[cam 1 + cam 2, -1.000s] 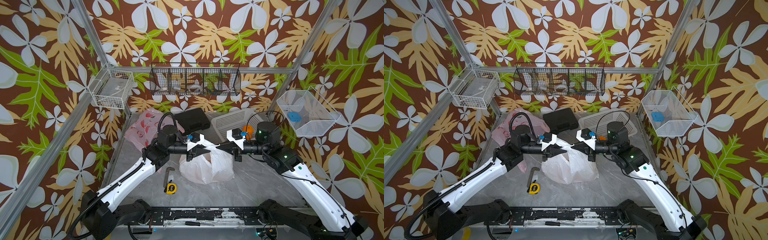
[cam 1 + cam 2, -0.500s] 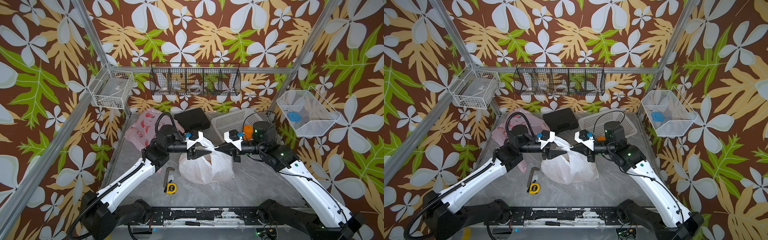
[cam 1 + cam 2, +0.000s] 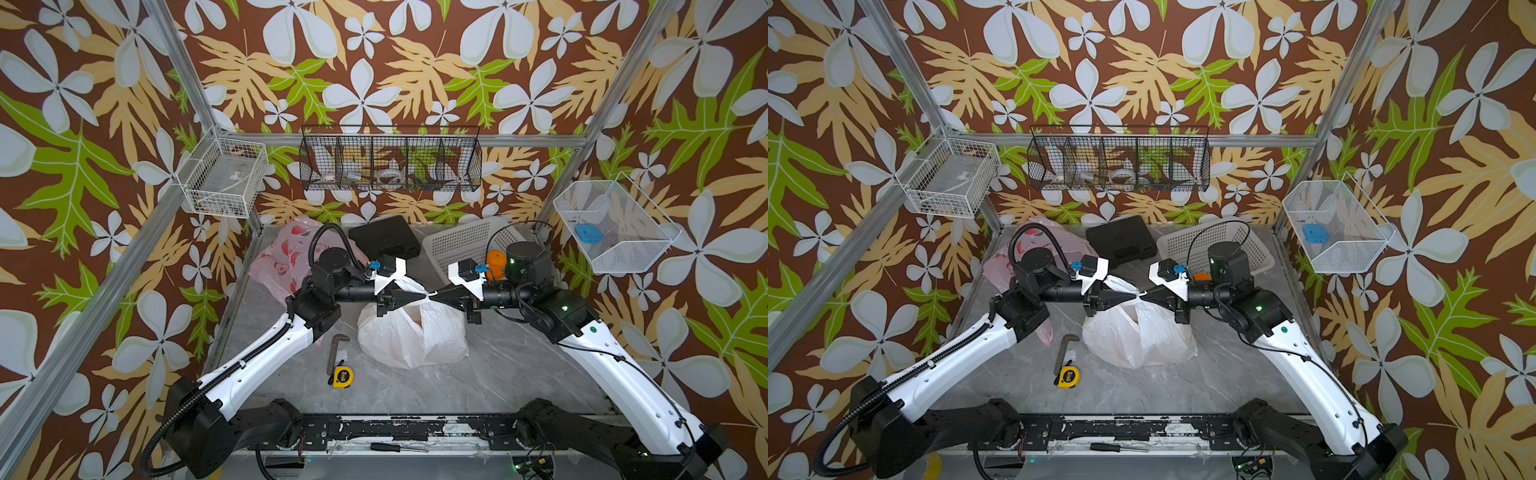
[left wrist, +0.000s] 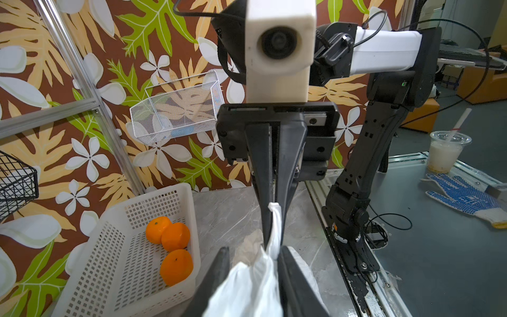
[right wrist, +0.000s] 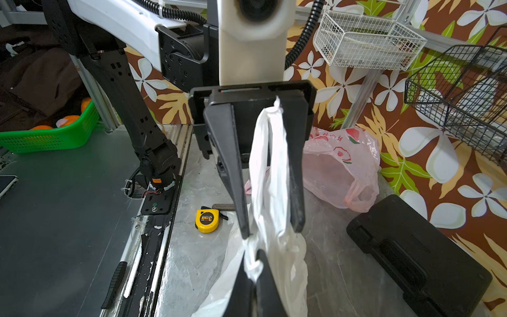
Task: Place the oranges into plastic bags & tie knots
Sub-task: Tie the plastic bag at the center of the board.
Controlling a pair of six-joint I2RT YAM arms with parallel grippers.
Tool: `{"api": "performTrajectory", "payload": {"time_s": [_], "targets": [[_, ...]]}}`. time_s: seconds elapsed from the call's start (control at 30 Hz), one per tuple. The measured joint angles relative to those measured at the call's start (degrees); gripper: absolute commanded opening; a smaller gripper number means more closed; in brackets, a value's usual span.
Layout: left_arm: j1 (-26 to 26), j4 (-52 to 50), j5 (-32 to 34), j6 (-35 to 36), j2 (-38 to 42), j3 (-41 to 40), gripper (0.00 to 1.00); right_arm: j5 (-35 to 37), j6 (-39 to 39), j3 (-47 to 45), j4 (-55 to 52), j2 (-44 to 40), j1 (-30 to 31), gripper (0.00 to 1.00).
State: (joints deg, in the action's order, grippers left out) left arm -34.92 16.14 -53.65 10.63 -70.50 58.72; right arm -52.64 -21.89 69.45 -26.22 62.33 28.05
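Right wrist view. Op1: left gripper (image 5: 271,232) is partly open and closing; jaws now narrow around the white plastic bag's (image 3: 411,336) handle (image 5: 270,164). And the right gripper (image 4: 273,205)?
Op2: Pinched shut on another strip, tips closer than before. Bag sits on the tabletop (image 3: 519,374) beneath them. Judged: knot being cinched, unfinished. Three oranges (image 4: 175,266) wait in the perforated basket (image 4: 109,260).

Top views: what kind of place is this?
Probably a robot data-collection cell in a lab or workshop: an aluminium frame walled with leaf-print backdrop, left arm and right arm on a base rail handling a white bag, and a work glove lying outside it.
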Motion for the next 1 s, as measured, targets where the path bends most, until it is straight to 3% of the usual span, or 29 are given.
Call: {"api": "performTrajectory", "payload": {"time_s": [0.1, 0.4, 0.57, 0.73, 0.83, 1.0], "targets": [[0.0, 0.35, -0.39, 0.02, 0.37, -0.48, 0.0, 0.26, 0.02, 0.09, -0.11, -0.63, 0.0, 0.0], [0.0, -2.47, 0.98, 2.82, 1.29, -1.2, 0.0, 1.62, 0.07, 1.16, -0.37, -2.62, 0.0, 0.0], [0.0, -2.8, 1.09, 2.93, 1.95, -1.57, 0.32, 2.08, 0.68, 1.22, -0.33, -1.97, 0.0, 0.0], [0.0, -2.67, 1.11, 2.47, 2.62, -1.86, 0.35, 3.32, 0.68, 1.22, -0.35, -1.44, 0.0, 0.0], [0.0, -2.4, 1.05, 2.14, 2.86, -2.14, 0.42, 3.65, 0.66, 1.22, -0.37, -1.44, 0.0, 0.0], [0.0, -2.25, 0.33, 1.64, 2.45, -2.1, 0.43, 4.92, 0.61, 1.38, -0.5, -1.09, 0.0, 0.0]]}}
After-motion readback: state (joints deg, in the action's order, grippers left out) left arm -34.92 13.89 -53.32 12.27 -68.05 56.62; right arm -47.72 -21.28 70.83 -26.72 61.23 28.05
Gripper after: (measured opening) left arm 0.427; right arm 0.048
